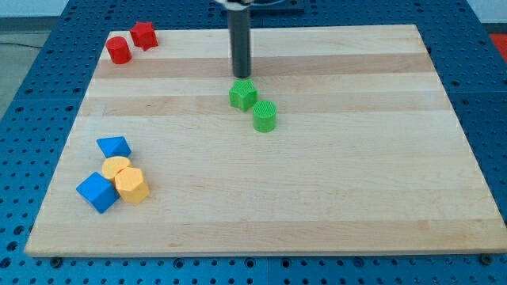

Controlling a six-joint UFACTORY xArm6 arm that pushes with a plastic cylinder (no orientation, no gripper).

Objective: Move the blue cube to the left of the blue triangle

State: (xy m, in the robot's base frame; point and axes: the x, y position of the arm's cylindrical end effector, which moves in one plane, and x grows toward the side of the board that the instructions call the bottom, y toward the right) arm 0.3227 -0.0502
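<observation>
We work on a pale wooden board [317,182] over blue pegboard. The blue cube [97,192] sits bottom left, touching yellow blocks [125,180], below the blue triangle [114,146]. Our upright rod's tip [241,77] holds nothing, just above the green star block [242,95].

A pale wooden board of glued lengthwise planks [341,166] fills most of the view, its grain running from the view's left to the view's right. It lies on a blue metal perforated bench top [32,95], whose regular rows of small holes show along the far, left and right edges. Even light falls overhead, leaving soft, short shadows on the wood.
</observation>
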